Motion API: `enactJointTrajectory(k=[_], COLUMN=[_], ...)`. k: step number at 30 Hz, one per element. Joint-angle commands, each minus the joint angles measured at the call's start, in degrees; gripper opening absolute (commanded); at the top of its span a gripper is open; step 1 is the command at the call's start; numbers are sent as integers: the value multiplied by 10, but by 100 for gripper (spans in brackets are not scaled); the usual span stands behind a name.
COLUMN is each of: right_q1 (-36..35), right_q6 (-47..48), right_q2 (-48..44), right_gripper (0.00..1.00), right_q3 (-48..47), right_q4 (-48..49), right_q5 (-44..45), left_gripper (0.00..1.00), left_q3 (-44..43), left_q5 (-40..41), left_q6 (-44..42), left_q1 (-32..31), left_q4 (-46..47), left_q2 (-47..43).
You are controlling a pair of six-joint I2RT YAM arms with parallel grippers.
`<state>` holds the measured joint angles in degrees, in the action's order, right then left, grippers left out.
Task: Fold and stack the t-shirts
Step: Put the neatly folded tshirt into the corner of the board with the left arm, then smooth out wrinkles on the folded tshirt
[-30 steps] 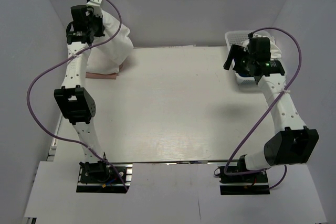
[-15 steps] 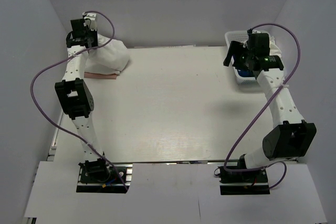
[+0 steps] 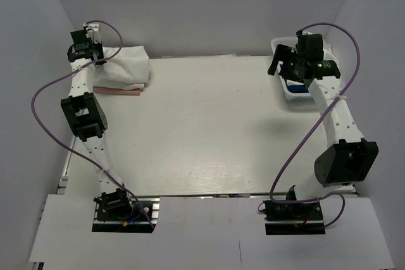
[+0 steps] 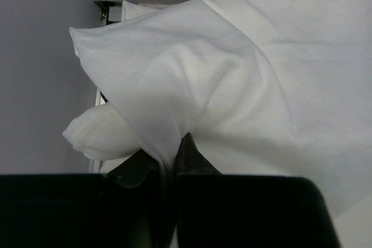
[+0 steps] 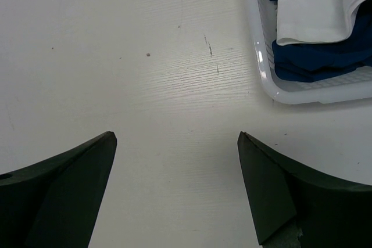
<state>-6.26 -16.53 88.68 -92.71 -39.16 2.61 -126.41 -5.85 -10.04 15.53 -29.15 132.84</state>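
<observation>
T-shirt (image 3: 123, 67) in left gripper (image 4: 174, 154) has dropped flat.

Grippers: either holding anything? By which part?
Left gripper pinches the white t-shirt by a fold at its edge. Right gripper is open, holding nothing.

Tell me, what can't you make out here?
Top view: right arm covers most of the basket.
Right wrist view: frame edge cuts off its white cloth and blue cloth.
Left wrist view: white t-shirt partly covers one left gripper tip.
Top view: pink cloth mostly beneath that t-shirt.
</observation>
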Motion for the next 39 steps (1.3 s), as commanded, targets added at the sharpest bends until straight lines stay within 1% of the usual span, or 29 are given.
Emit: enactJointTrajectory(k=[1,3,4,6,7,8,9,10,11,12,13,14,17,18,20,21,22,24,25,27,30,31,32,35,37,39], right_q1=[-5,6,-5,-5,-7,-7,-6,-9,-7,-9,-9,-9,-18,-23,-33,-38,-40,-45,-47,-50,-50,-50,-49,-50,-49,-49], right_q6=[-5,-8,-8,-9,-9,-10,-9,-10,-11,-11,-10,-9,7,9,14,15,15,16,20,23,26,31,35,41,45,49], right_q2=[10,18,18,24,26,26,29,30,31,32,32,33,47,52,55,54,54,49,47,38,31,29,22,23,24,32], right_gripper=[90,90,90,90,90,90,90,90,90,90,90,90,90,90,90,90,90,90,90,90,90,90,90,90,90,90], right_q3=[-33,-35,-34,-38,-39,-41,-41,-41,-41,-41,-43,-44,-67,-70,-76,-74,-67,-55,-46,-34,-15,-6,2,11,10,8], right_q4=[-7,-11,-8,-9,-10,-9,-8,-7,-7,-8,-7,-8,-23,-28,-22,-21,-17,-5,1,3,3,2,4,5,3,-1], right_q5=[-6,-6,-7,-6,-7,-8,-7,-11,-10,-13,-13,-15,-15,-15,-15,-15,-18,-20,-20,-20,-13,-9,-5,5,6,8], left_gripper=[5,5,5,1,1,6,13,46,75,96,100,100,100,100,100,100,100,100,100,100,100,100,100,100,100,100], left_q3=[-22,-15,-15,-21,-13,-8,-2,-2,5,5,5,5,-37,-48,-63,-63,-39,-15,-9,-27,-123,-133,-133,-139,-139,-139], left_q5=[-6,-6,0,0,0,0,0,0,0,0,0,0,10,10,-26,-35,-56,-73,-109,-116,-104,-95,-87,-57,-42,-2], left_q6=[-9,-9,-9,-9,-9,-4,-4,1,1,12,18,24,62,90,104,111,111,106,106,116,129,137,137,150,150,150], left_q1=[23,30,30,44,44,50,50,56,56,56,56,56,56,56,56,50,44,34,23,15,-5,-17,-23,-53,-77,-101], left_q4=[27,33,28,28,28,28,23,23,15,15,9,9,-26,-35,-62,-62,-62,-43,-37,-37,-57,-57,-48,-19,21,69], left_q2=[-18,-13,-13,-13,-13,-13,-13,-13,-18,-18,-18,-18,-18,-24,-36,-56,-67,-89,-96,-90,-36,-22,-2,17,38,66])
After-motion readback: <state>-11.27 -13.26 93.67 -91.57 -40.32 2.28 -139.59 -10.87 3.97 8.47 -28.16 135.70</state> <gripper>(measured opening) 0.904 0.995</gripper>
